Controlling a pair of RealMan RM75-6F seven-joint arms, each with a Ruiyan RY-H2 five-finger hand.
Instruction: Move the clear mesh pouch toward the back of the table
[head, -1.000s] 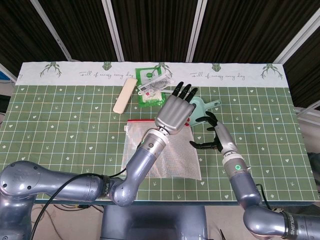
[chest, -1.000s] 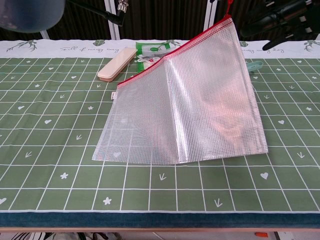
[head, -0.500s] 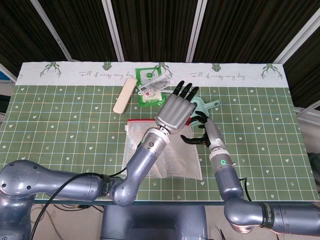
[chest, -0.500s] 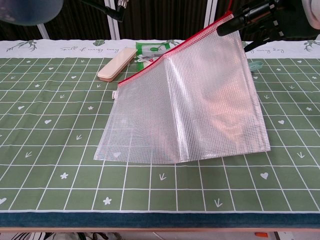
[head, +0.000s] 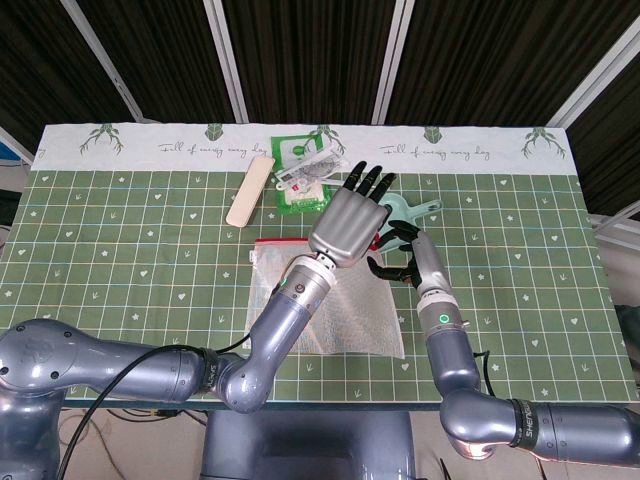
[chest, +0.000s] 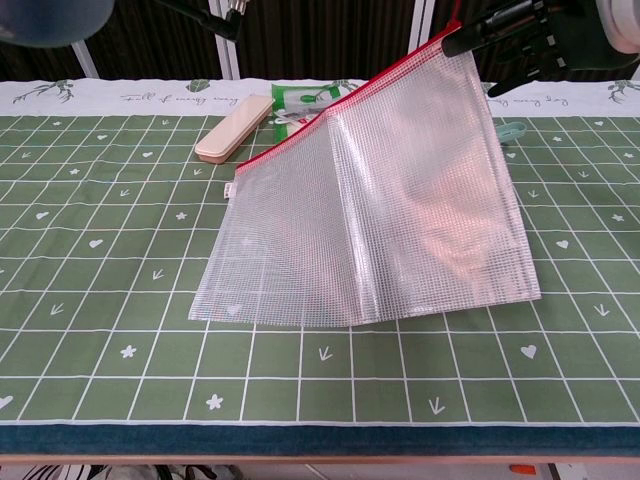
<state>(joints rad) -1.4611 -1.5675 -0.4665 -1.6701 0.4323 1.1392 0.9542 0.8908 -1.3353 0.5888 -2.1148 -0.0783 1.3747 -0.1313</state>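
Note:
The clear mesh pouch (head: 335, 312) (chest: 390, 220) with a red zip edge lies near the table's front, its right rear corner lifted high. My left hand (head: 348, 222) hangs above that corner with its fingers spread, and holds nothing. In the chest view this hand is out of frame. My right hand (head: 402, 254) (chest: 525, 35) is at the same raised corner. Its dark fingers (chest: 490, 28) are curled and apart on either side of the zip end, and no firm grip shows.
A beige case (head: 250, 190) (chest: 233, 132) and a green packet (head: 303, 175) (chest: 305, 100) lie near the back edge. A teal scoop (head: 412, 211) (chest: 513, 130) sits behind the hands. The white-bordered back strip (head: 150, 145) runs across.
My right hand has moved a little left, closer to the pouch's lifted corner, and its fingers have drawn closer together. The left hand and the pouch have hardly moved.

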